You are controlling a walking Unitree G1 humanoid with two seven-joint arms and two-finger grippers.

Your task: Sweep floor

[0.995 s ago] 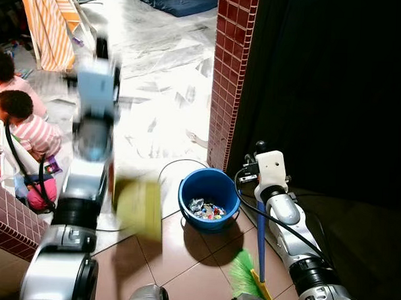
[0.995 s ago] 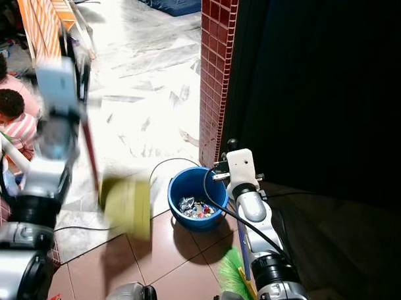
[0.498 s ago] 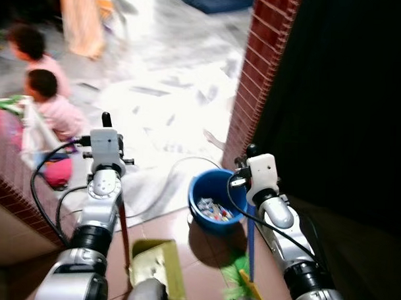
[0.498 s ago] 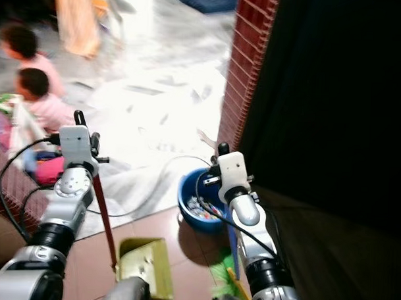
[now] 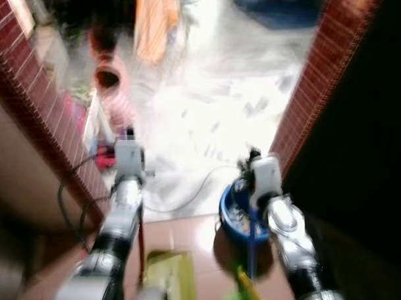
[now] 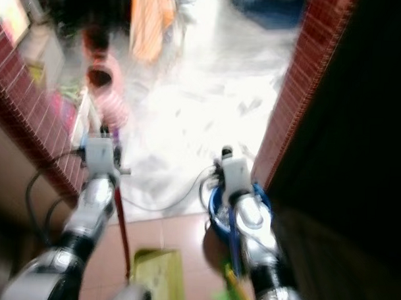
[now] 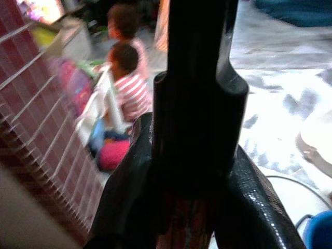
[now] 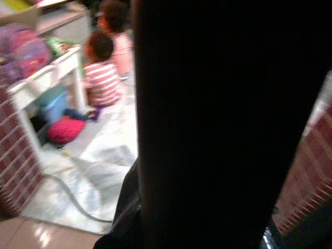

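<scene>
While the head views are blurred, the left pincer point(image 5: 126, 142) is clamped on the red handle point(image 6: 122, 236) of the yellow-green dustpan point(image 6: 158, 275), which rests on the brown tiled floor point(image 5: 184, 232). The right pincer point(image 5: 259, 166) grips the blue handle point(image 5: 251, 240) of the broom, whose green bristles point(image 5: 238, 299) lie low beside the dustpan. A blue bucket point(image 5: 230, 213) stands just behind the broom, near the brick pillar point(image 5: 308, 94). Two children point(image 7: 127, 78) sit on the marble floor beyond.
</scene>
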